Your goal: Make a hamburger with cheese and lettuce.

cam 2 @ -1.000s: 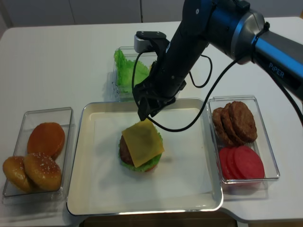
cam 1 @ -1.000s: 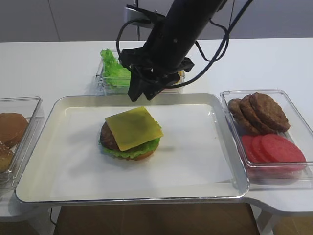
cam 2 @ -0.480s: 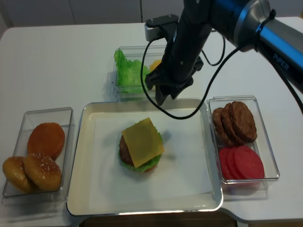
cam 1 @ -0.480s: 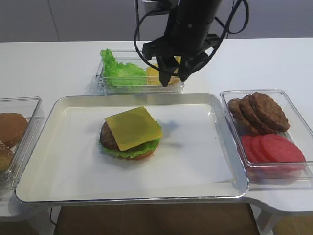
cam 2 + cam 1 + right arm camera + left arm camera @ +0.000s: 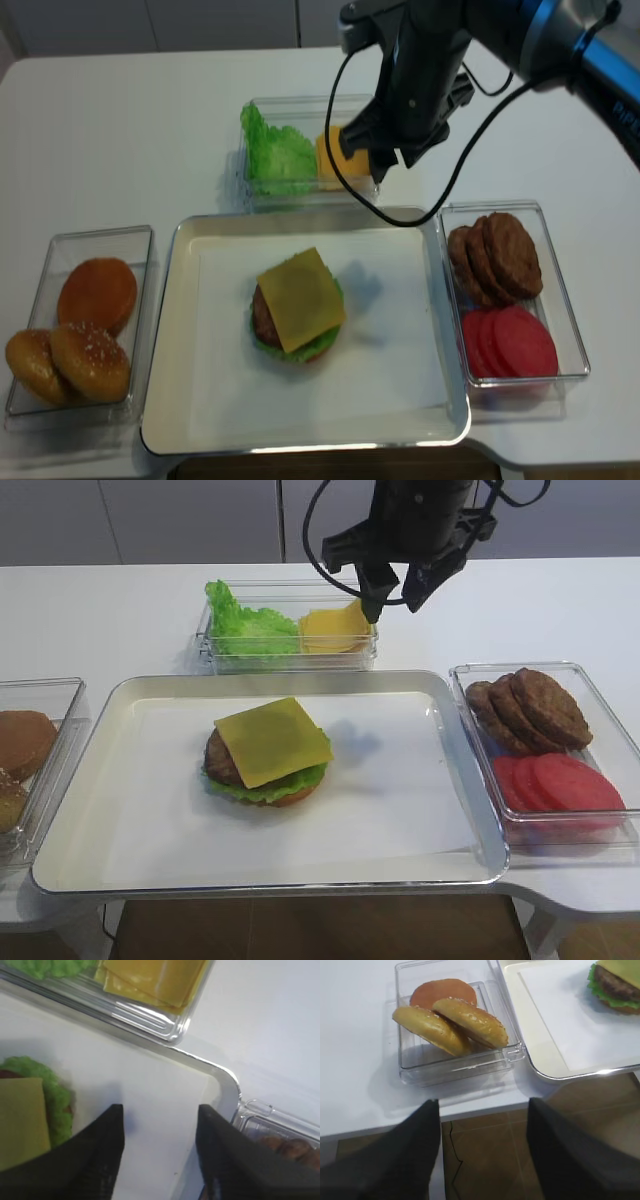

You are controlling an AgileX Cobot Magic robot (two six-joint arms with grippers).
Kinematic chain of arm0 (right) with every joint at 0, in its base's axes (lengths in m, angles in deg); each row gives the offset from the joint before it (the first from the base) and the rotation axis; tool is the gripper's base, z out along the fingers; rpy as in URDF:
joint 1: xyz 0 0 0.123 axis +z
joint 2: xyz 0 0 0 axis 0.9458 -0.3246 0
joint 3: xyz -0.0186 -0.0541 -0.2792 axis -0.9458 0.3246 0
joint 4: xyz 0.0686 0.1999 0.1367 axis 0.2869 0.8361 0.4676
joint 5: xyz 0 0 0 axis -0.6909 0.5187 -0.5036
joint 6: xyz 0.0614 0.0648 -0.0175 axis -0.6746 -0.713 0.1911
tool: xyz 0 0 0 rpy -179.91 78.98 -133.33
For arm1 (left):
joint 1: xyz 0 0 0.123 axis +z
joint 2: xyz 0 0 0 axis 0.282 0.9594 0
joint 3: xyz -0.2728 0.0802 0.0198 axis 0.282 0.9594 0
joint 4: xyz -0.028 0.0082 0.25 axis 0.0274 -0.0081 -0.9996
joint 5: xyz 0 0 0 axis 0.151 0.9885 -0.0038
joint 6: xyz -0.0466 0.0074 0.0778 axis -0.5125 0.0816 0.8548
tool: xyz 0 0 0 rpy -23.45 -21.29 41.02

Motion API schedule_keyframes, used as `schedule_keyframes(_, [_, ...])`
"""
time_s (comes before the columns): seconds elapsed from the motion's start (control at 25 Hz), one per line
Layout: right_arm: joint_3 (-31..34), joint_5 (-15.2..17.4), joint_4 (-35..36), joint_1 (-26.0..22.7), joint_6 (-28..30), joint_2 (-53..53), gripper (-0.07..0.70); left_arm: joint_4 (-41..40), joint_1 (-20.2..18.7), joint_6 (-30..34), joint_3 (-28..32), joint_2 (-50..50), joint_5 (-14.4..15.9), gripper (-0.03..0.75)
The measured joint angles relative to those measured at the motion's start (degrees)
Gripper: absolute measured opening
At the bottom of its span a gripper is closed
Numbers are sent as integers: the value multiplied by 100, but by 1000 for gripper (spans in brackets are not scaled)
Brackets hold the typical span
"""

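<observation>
From the first high view, the hamburger point(image 5: 265, 765) sits left of centre on the tray point(image 5: 465, 780), its cheese point(image 5: 272, 741) laid skewed so one corner overhangs the lettuce point(image 5: 262, 789). The right hand point(image 5: 397, 588) hangs empty, fingers apart, above the tray's far edge. A careless brush from a later pass could drag that overhanging slice off.

The right wrist view shows both dark fingers point(image 5: 95, 1152) spread wide with nothing between them, the hamburger to their left.

The left wrist view shows the left hand point(image 5: 482, 1152) spread wide and empty off the counter point(image 5: 355, 1020) edge, near the bun bin point(image 5: 405, 1067) left of the tray. A bun pinched off-centre may slip.

The second high view confirms the cheese sits askew; a top bun point(image 5: 90, 362) set down unevenly could tilt.
</observation>
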Motion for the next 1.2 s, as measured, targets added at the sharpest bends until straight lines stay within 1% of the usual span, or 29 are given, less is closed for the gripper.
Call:
schedule_keyframes(0.08, [0,0,94,0,-76,49,410,0,0,0,0,0,0,414])
schedule_keyframes(0.2, [0,11,291,0,-106,112,507,0,0,0,0,0,0,414])
schedule_keyframes(0.28, [0,20,367,0,-161,149,559,0,0,0,0,0,0,414])
schedule_keyframes(0.36, [0,20,392,0,-218,171,574,0,0,0,0,0,0,414])
schedule_keyframes(0.52, [0,20,469,0,-236,184,550,0,0,-9,0,0,0,414])
schedule_keyframes(0.68, [59,23,759,0,-236,299,506,0,0,-9,0,0,0,414])
schedule_keyframes(0.76, [227,23,734,0,-247,467,491,0,0,-9,0,0,0,414])
schedule_keyframes(1.0, [911,34,265,0,-366,1262,475,0,0,-9,0,0,0,414])
schedule_keyframes(1.2, [1521,34,213,0,-399,2138,472,0,0,-9,0,0,0,414])
